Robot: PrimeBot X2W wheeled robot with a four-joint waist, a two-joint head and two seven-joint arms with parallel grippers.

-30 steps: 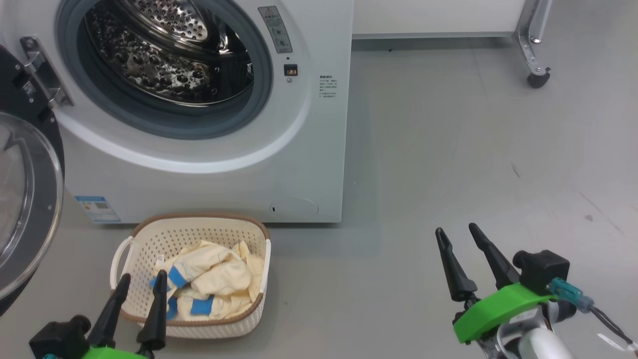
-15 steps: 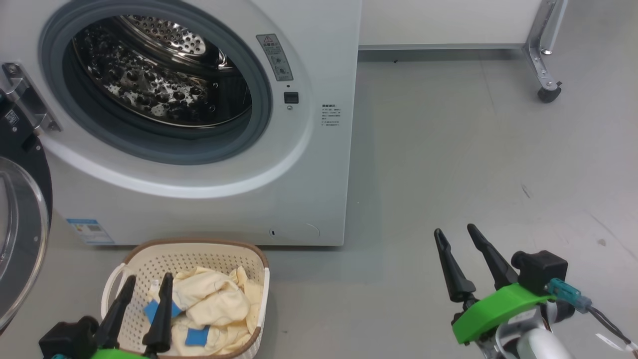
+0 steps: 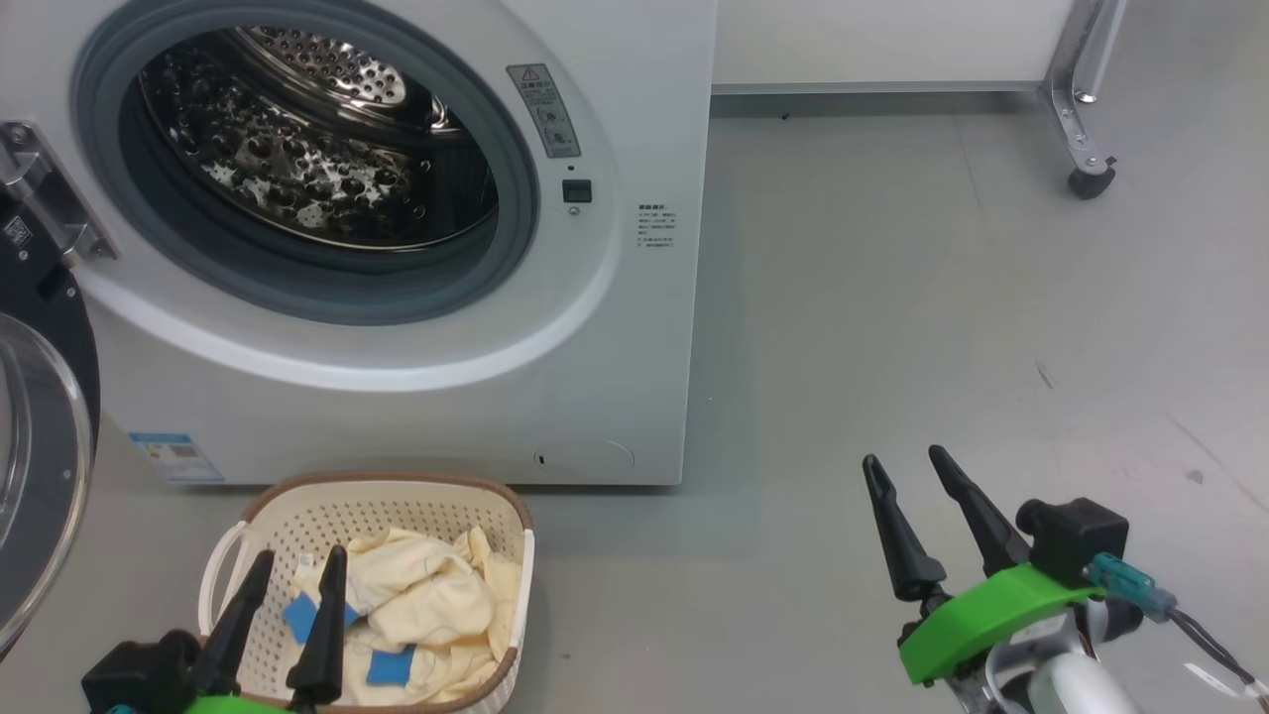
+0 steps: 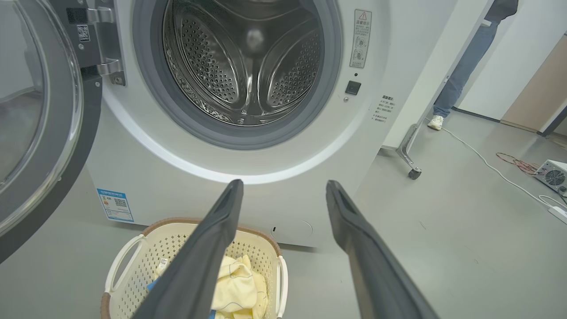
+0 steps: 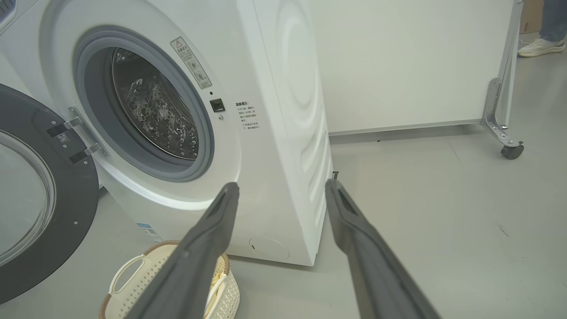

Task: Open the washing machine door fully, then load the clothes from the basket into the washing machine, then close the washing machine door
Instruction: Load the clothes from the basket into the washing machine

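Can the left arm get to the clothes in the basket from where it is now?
Probably yes. The left pincer is open and close by the basket, and nothing covers the clothes.

The grey floor carried the washer, standing ahead of the left end effector. The basket sat on the floor below that end effector's fingers, just before the washer. A caster rested well ahead and right of the right end effector. A white cable and a grey box lay farther right.
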